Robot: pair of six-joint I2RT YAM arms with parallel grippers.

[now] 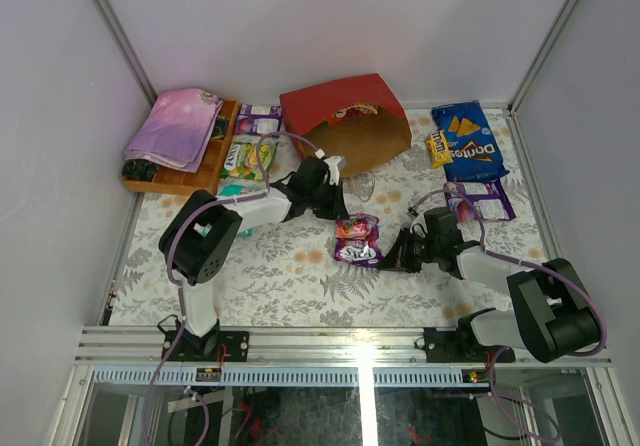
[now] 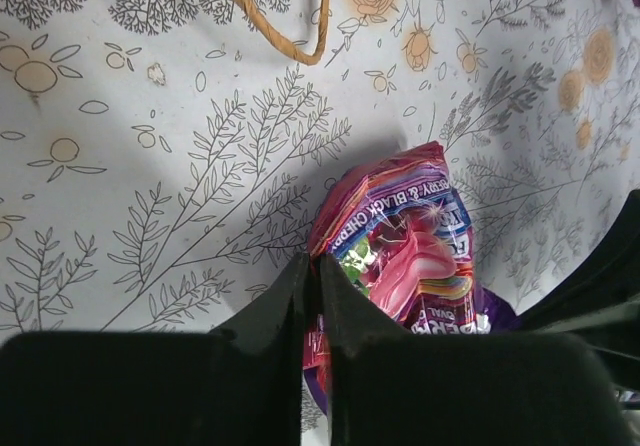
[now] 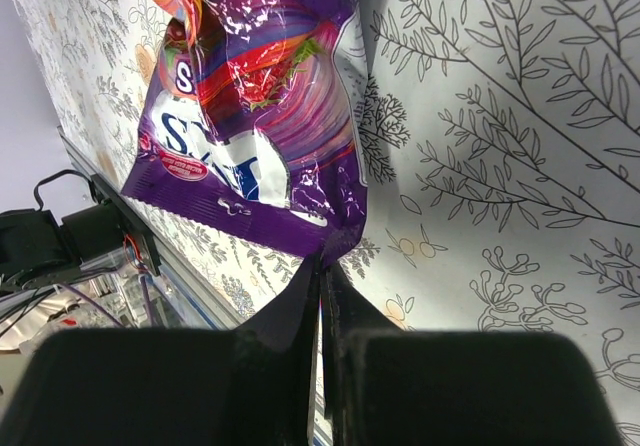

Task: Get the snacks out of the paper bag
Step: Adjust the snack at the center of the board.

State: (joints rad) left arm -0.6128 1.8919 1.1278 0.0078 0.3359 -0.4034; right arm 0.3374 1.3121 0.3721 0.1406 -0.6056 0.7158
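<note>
The red paper bag [image 1: 340, 116] lies on its side at the back, brown mouth toward me, its cord handle [image 2: 290, 41] on the cloth. In the middle is a pink-red and purple candy packet [image 1: 357, 229] [image 2: 400, 246]. My left gripper [image 1: 338, 209] [image 2: 318, 261] is shut on the packet's pink edge. My right gripper [image 1: 390, 258] [image 3: 322, 261] is shut on the packet's purple corner. Other snacks lie out: a blue Doritos bag [image 1: 470, 141], a purple-white pack [image 1: 482, 199], a yellow-green bag [image 1: 245, 156].
A wooden tray [image 1: 205, 178] at the back left carries a folded pink-purple cloth [image 1: 175, 126]. A small yellow pack [image 1: 437, 149] and another purple-white pack [image 1: 258, 119] flank the bag. White walls close in the floral tablecloth on three sides.
</note>
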